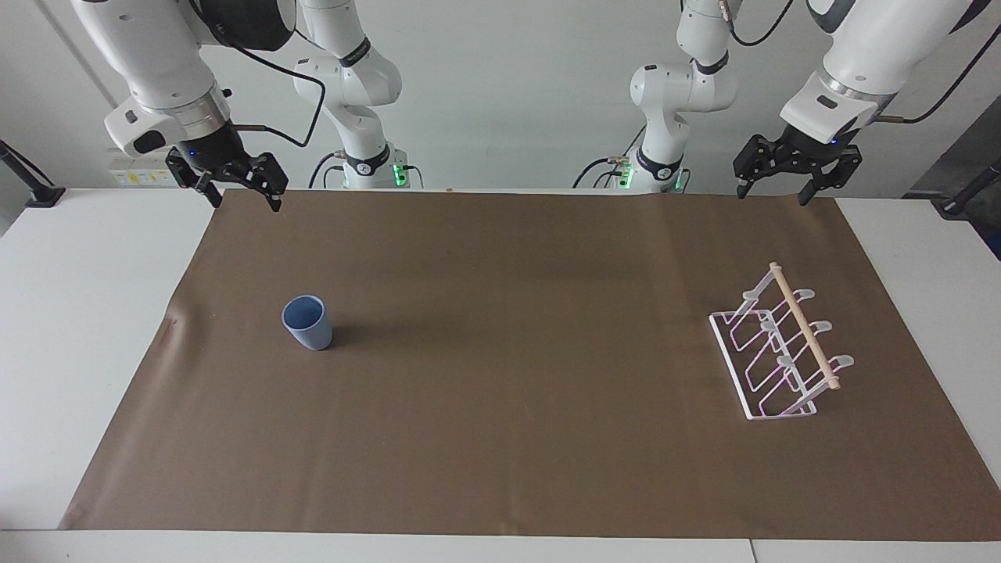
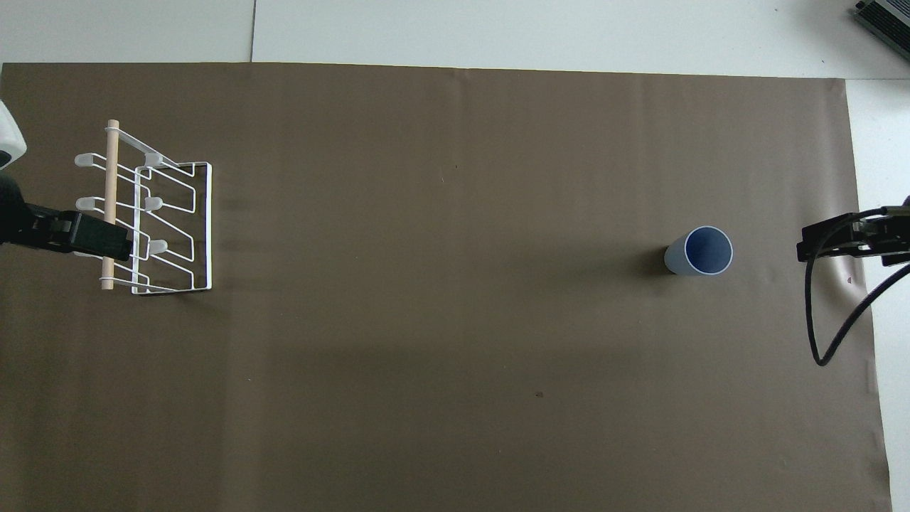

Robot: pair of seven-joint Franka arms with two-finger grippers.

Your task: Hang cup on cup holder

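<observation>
A light-blue cup (image 1: 307, 322) is stood upright, mouth up, on the brown mat – well below the right gripper (image 1: 241, 191), whose fingers are spread, as are the left gripper (image 1: 773, 188)'s. Its dark inside is shown in both views.

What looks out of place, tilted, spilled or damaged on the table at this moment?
Nothing stands out. The cup stands upright on the brown mat, toward the right arm's end. The cup holder sits on its base toward the left arm's end, with no cup on it. No spill shows.
</observation>
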